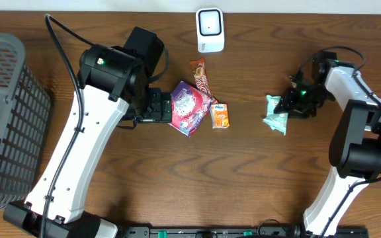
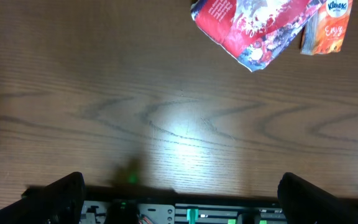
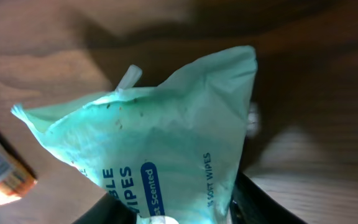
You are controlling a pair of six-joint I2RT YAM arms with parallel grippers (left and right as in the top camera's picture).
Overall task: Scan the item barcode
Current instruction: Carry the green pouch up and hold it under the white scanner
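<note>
Counting the table (image 1: 256, 178) gives four packets, one white scanner (image 1: 210, 30) at the far edge and one grey basket (image 1: 5, 119) on the left. Three packets cluster in the middle: a red snack bag (image 1: 189, 109), a brown wrapper (image 1: 200, 73) and a small orange tissue pack (image 1: 220, 116). The fourth, a teal wipes pack (image 1: 276, 116), sits well apart on the right, and the right gripper (image 1: 288, 100) is clamped on its edge. The left gripper (image 1: 157, 106) hangs just beside the snack bag, its two fingers (image 2: 61, 190) wide apart and holding nothing.
</note>
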